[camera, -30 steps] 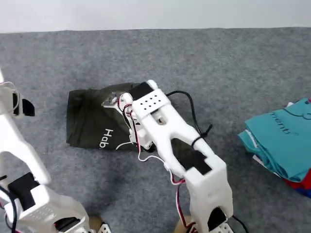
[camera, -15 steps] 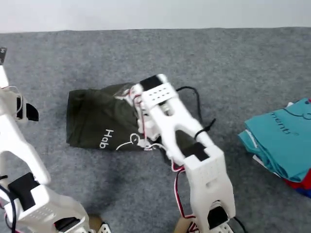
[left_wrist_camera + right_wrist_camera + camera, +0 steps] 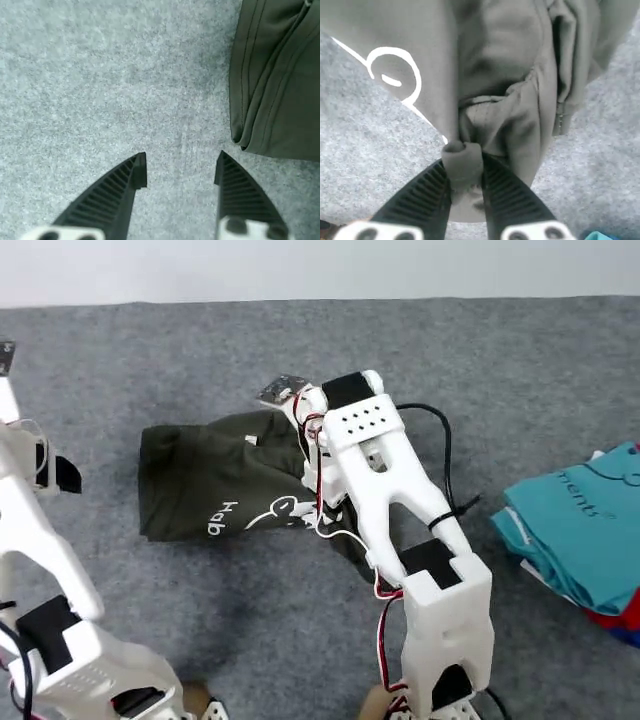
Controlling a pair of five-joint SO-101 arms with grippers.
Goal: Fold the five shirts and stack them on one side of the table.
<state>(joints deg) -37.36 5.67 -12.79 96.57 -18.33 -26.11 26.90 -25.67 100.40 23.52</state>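
A dark olive shirt (image 3: 205,480) with white print lies bunched on the grey carpeted table, left of centre. My right gripper (image 3: 464,157) is shut on a thin fold of this shirt (image 3: 500,75), and its cloth hangs slack from the pinch. From above, the right arm (image 3: 385,490) stretches over the shirt's right half and covers that gripper. My left gripper (image 3: 181,167) is open above bare carpet, just off the shirt's folded edge (image 3: 280,75). In the high view it sits at the far left (image 3: 58,472).
A stack of folded shirts (image 3: 585,530), teal on top with red and blue beneath, lies at the table's right edge. Bare grey carpet (image 3: 500,370) spreads behind the olive shirt and between it and the stack. A black cable (image 3: 440,450) loops off the right arm.
The right arm has swung to the right and away, dragging the pinched side of the olive shirt so the white print has turned. The left arm has barely moved.
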